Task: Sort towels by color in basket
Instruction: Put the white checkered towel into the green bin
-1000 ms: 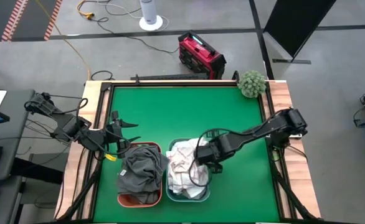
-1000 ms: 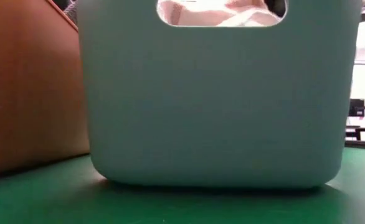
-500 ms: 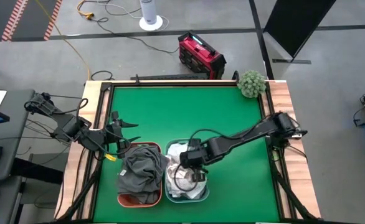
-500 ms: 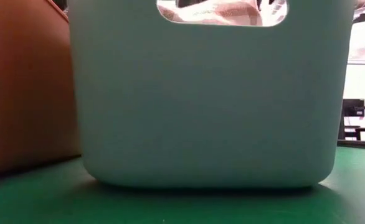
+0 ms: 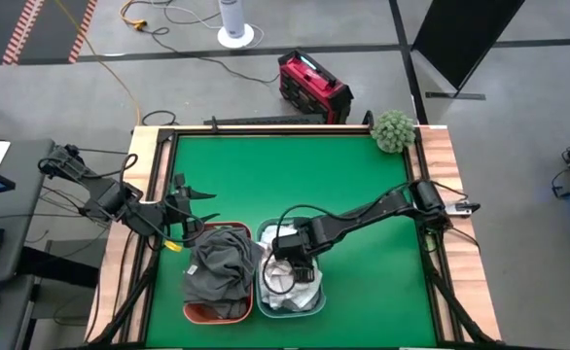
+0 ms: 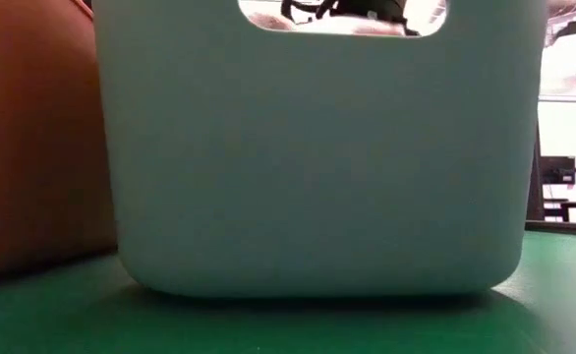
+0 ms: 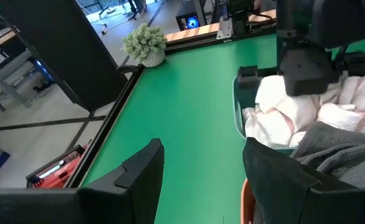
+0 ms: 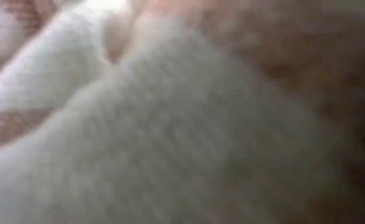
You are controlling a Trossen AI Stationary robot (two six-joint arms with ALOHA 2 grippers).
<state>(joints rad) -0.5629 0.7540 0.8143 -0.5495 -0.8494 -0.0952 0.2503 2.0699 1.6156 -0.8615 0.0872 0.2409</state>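
Filling teal basket [image 5: 316, 303]: white red-checked towels [image 5: 283, 280].

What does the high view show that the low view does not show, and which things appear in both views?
Only the high view shows the whole green table, the left gripper open and waiting beside the orange basket's far corner, the dark grey towels heaped in that basket, and the green fuzzy ball at the far right corner.
Only the low view shows the teal basket's handle slot and its side wall.
Both show the teal basket, the orange basket beside it, and the right gripper down among the white towels.
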